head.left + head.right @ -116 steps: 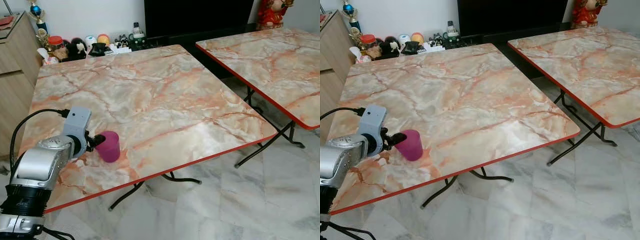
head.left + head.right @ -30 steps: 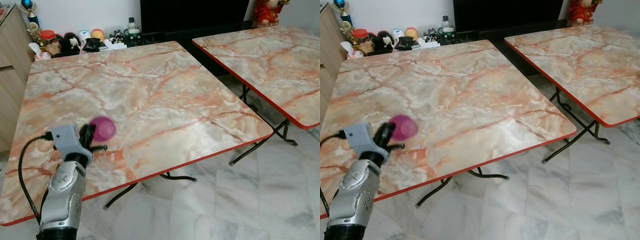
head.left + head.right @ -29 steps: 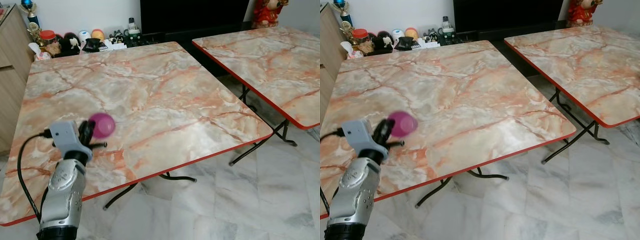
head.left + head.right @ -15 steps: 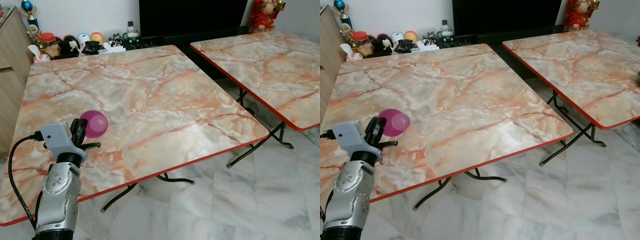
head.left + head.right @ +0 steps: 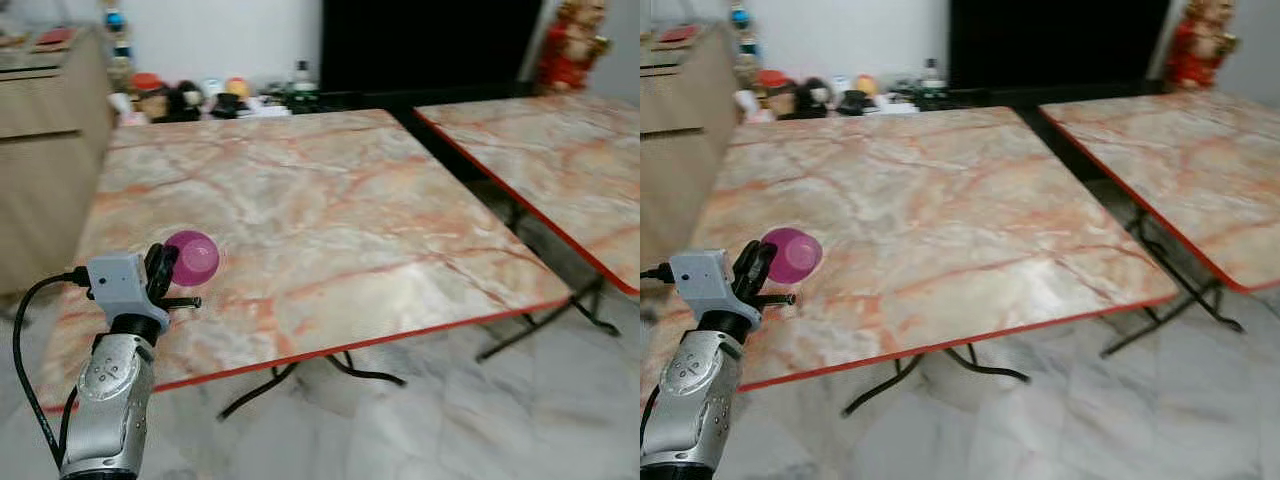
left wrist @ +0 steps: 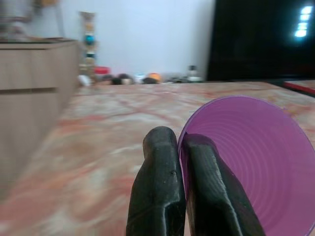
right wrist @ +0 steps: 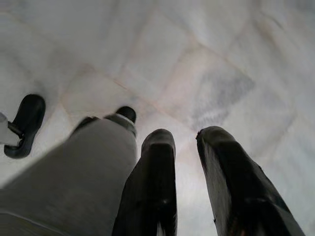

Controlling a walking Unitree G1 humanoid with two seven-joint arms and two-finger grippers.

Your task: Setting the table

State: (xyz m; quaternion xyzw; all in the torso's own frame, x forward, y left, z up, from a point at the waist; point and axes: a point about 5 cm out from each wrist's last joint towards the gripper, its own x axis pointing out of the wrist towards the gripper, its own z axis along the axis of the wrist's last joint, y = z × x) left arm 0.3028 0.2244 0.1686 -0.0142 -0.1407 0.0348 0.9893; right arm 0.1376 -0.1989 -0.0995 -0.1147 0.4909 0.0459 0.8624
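The purple cup point(image 5: 192, 257) no longer stands on the table point(image 5: 330, 200) as it did a few seconds ago. It is up in the air now, tipped on its side, and the head camera has turned a little, so the cabinet point(image 5: 50, 150) shows more.

In the left eye view, the left gripper point(image 5: 172, 272) holds the cup above the near left part of the table. The picture is a bit blurry. A second table point(image 5: 560, 170) stands to the right.

In the left wrist view, the two black fingers point(image 6: 162, 196) pinch the cup's rim, one inside and one outside.

In the right wrist view, the right gripper point(image 7: 186, 147) hangs over the floor point(image 7: 221, 59), a little open, with nothing in it.

The cup is probably being carried to its place at the table.
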